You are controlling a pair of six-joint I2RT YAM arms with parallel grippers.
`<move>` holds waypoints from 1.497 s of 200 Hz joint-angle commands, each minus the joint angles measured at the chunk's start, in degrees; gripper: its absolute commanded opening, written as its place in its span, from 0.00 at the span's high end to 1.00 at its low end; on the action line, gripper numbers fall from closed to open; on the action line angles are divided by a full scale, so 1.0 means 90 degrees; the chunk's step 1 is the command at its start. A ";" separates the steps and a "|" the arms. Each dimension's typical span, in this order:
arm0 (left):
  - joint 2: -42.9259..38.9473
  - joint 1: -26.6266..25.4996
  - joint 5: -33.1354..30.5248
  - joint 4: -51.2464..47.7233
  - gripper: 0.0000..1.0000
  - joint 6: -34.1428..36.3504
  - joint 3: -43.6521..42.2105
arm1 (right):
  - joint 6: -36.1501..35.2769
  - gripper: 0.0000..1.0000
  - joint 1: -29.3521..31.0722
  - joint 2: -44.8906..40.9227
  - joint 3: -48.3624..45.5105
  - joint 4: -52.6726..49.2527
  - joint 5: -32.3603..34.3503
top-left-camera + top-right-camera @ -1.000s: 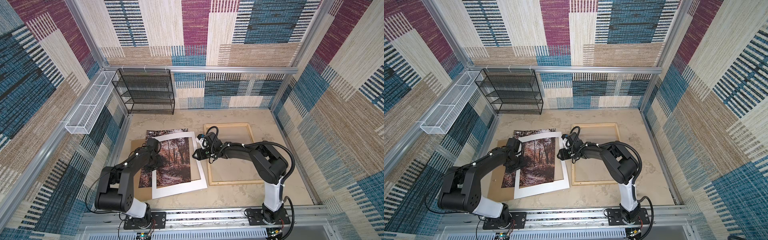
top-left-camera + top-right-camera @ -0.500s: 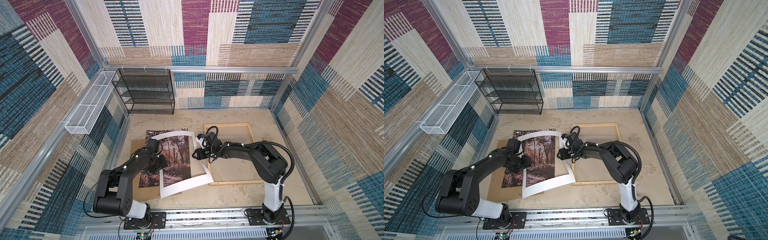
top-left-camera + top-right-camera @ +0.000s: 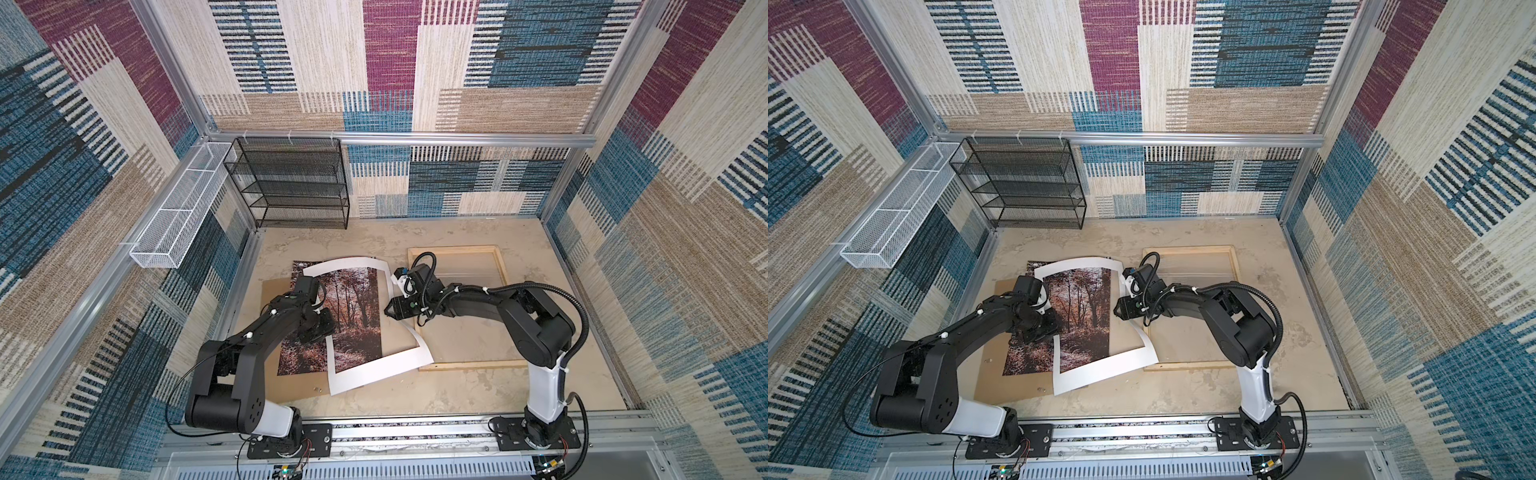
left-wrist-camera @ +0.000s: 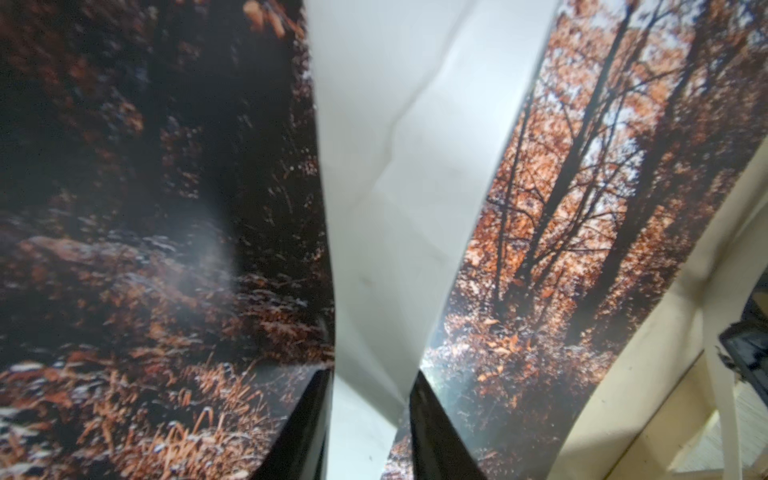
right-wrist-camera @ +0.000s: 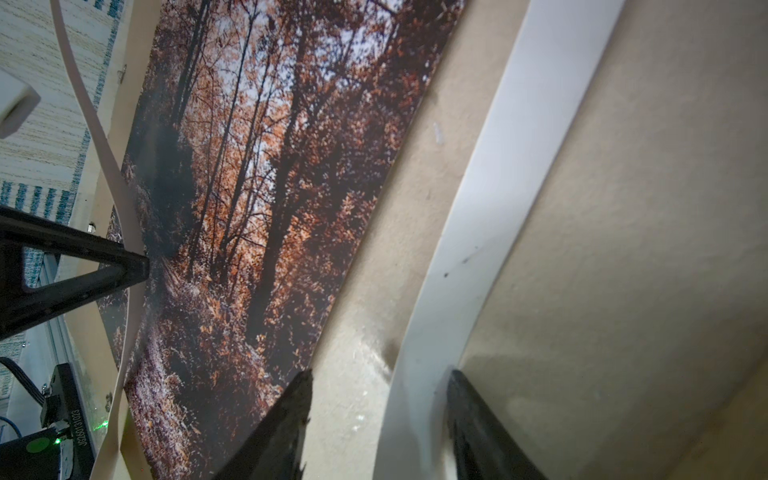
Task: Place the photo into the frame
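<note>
Photo point(image 3: 351, 316) flat, picture side up, on brown backing board point(image 3: 271, 291), left of frame point(image 3: 453, 252) (nothing seen lying in frame). White mat point(image 3: 374, 370) over photo, bowed up off it, near corner reaching over frame's corner.

Right end effector point(image 3: 392, 309): jaws apart, mat's raised right strip between them. Left end effector point(image 3: 320, 328): jaws narrowed astride mat's left strip; clamped or not, cannot tell.

Step, likely: shifting mat over photo.

Next: lay mat back down over photo.
</note>
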 commanded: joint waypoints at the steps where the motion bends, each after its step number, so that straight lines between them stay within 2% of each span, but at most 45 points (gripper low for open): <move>1: -0.0062 -0.0001 -0.0112 -0.0157 0.68 0.0124 0.0072 | -0.0021 0.45 0.0003 0.0041 -0.0006 -0.0585 0.0253; 101: -0.0609 -0.0005 0.0093 -0.0305 0.70 0.0095 0.0256 | -0.0131 0.45 0.0002 0.0167 0.0209 -0.0595 0.0296; 175: -0.1266 -0.0011 0.0370 -0.0311 0.58 0.0108 0.0228 | -0.0141 0.45 0.0002 0.0192 0.0258 -0.0606 0.0297; 221: -0.1502 -0.0011 0.0566 -0.0321 0.57 0.0144 0.0230 | -0.0156 0.45 0.0000 0.0217 0.0274 -0.0614 0.0323; 299: -0.2427 -0.0011 0.0768 -0.0558 0.57 0.0124 0.0217 | -0.0160 0.45 0.0001 0.0173 0.0229 -0.0571 0.0382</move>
